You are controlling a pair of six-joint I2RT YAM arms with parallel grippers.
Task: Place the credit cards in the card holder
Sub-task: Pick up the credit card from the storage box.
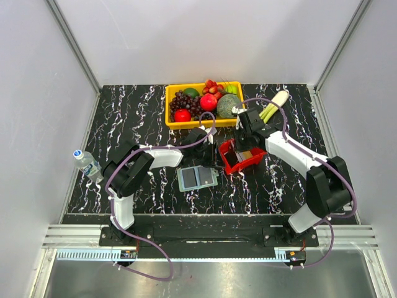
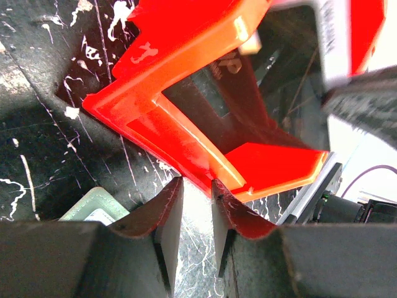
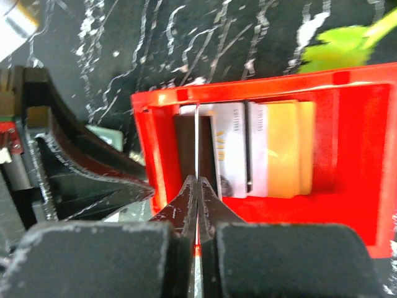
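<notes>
White-walled enclosure, black marbled desk (image 1: pixel 124 124). Yellow tray (image 1: pixel 168 105) at the far edge holds grapes, apples and other fruit. A leek (image 1: pixel 273 107) lies to its right and a water bottle (image 1: pixel 87 162) stands at the left margin; none of these belong to the job. Red basket (image 1: pixel 247 166) sits mid-desk between the two arms and carries the credit cards (image 3: pixel 248 149): whitish and orange ones lie flat side by side, with a dark one at the left end. Right gripper (image 3: pixel 197 186) is above the basket, jaws pressed together on one card (image 3: pixel 196 139), which shows edge-on as a thin pale line standing upright between them. Pinching it by the edge looks like the only way to lift so thin a thing off a flat floor. Left gripper (image 2: pixel 196 186) stands narrow, tips at the basket's rim on the side nearest the card holder. It appears to pinch the wall there, probably to stop the light basket sliding or tipping while the card comes out. Card holder (image 1: pixel 197 177) lies opened flat on the desk just left of the basket, pockets up, nothing touching it. I see no card in it, so the step in hand is the first extraction.
</notes>
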